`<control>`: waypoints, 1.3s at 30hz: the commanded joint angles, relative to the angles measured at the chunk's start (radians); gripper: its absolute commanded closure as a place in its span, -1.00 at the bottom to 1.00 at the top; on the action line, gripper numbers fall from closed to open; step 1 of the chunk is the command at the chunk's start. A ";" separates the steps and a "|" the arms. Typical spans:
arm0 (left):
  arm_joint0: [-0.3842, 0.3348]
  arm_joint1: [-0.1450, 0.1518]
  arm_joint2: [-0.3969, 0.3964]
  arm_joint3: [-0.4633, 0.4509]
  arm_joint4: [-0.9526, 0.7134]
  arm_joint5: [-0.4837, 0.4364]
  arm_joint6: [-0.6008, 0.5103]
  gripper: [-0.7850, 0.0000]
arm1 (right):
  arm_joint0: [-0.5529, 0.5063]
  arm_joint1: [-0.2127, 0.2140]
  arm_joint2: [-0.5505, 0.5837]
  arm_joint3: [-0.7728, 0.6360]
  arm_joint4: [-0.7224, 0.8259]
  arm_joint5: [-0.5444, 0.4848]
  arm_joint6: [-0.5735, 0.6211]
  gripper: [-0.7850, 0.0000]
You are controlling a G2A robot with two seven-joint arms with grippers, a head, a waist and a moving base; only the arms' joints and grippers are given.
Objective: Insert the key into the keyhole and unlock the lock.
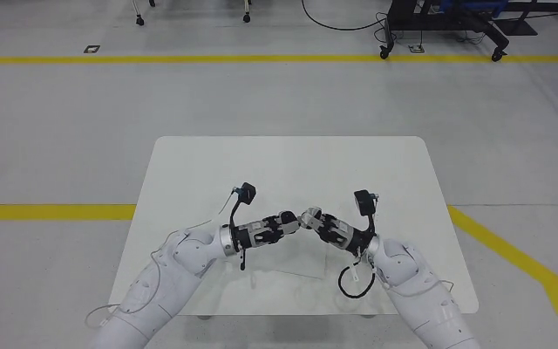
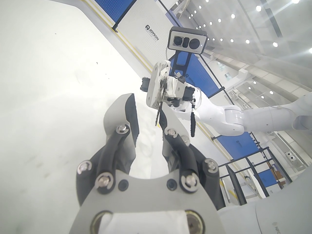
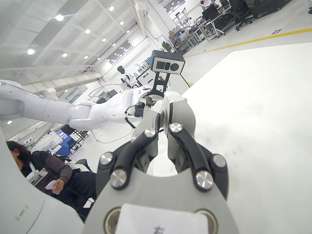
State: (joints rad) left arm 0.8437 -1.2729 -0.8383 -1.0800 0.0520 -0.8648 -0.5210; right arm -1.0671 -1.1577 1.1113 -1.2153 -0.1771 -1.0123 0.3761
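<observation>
Left gripper (image 2: pixel 146 110): the jaws stand apart, and the white surface (image 1: pixel 288 166) shows through the gap between them. Nothing is clamped there.

Right gripper (image 3: pixel 162 116): the jaws are almost together. From the left wrist view they look pressed on a thin, dark, flat piece with a toothed edge, which I take for the key (image 2: pixel 157 113).

Key: it is in the air, not lying on the surface. It is seen edge-on and sticks out from the tip of the right gripper toward the left one. Its free end comes between the two open fingers (image 2: pixel 129 113) of the left gripper, close beside the dark pad of one of them. I cannot tell if it touches that pad.

Arms: in the top view both come from the near edge and meet tip to tip, facing each other. The meeting place is over the middle of the surface, in its near half.

Surface: a white top with rounded corners, with some faint dark marks on it.

Floor: light grey, with yellow lines (image 1: pixel 261 59) beyond and beside the surface.
</observation>
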 commanded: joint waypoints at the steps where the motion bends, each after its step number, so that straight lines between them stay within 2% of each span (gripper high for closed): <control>1: -0.004 -0.002 0.002 0.007 -0.001 -0.003 -0.002 1.00 | 0.004 0.000 -0.004 0.006 0.002 0.000 0.000 1.00; 9: -0.007 -0.006 0.001 0.021 0.018 -0.022 -0.001 1.00 | 0.026 -0.002 -0.017 0.041 0.025 0.000 0.007 1.00; 11: -0.006 -0.003 -0.007 0.020 0.032 -0.027 -0.001 1.00 | 0.033 -0.001 -0.017 0.054 0.046 0.000 0.020 0.51; 12: -0.004 -0.001 -0.012 0.016 0.041 -0.030 -0.004 1.00 | 0.037 0.001 -0.015 0.062 0.058 0.000 0.029 0.36; 18: 0.016 0.022 -0.042 -0.051 0.090 -0.019 -0.087 1.00 | 0.047 0.018 -0.008 0.073 0.133 0.000 0.152 0.20; 20: 0.027 0.031 -0.051 -0.087 0.103 -0.002 -0.125 1.00 | 0.049 0.024 -0.004 0.072 0.154 0.000 0.186 0.20; 24: 0.059 0.046 -0.070 -0.156 0.105 0.029 -0.166 1.00 | 0.047 0.032 -0.006 0.061 0.160 0.000 0.234 0.38; 27: 0.082 0.053 -0.079 -0.190 0.109 0.043 -0.173 1.00 | 0.048 0.034 -0.016 0.049 0.154 0.000 0.261 0.38; 30: 0.095 0.057 -0.079 -0.202 0.113 0.051 -0.179 1.00 | 0.045 0.037 -0.021 0.035 0.154 0.000 0.271 0.36; 39: 0.101 0.060 -0.079 -0.202 0.117 0.079 -0.176 1.00 | 0.039 0.045 -0.034 0.006 0.151 0.000 0.292 0.66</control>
State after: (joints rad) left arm 0.9453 -1.2134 -0.9160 -1.2828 0.1692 -0.7891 -0.6972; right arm -1.0282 -1.1137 1.0780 -1.2080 -0.0271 -1.0123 0.6677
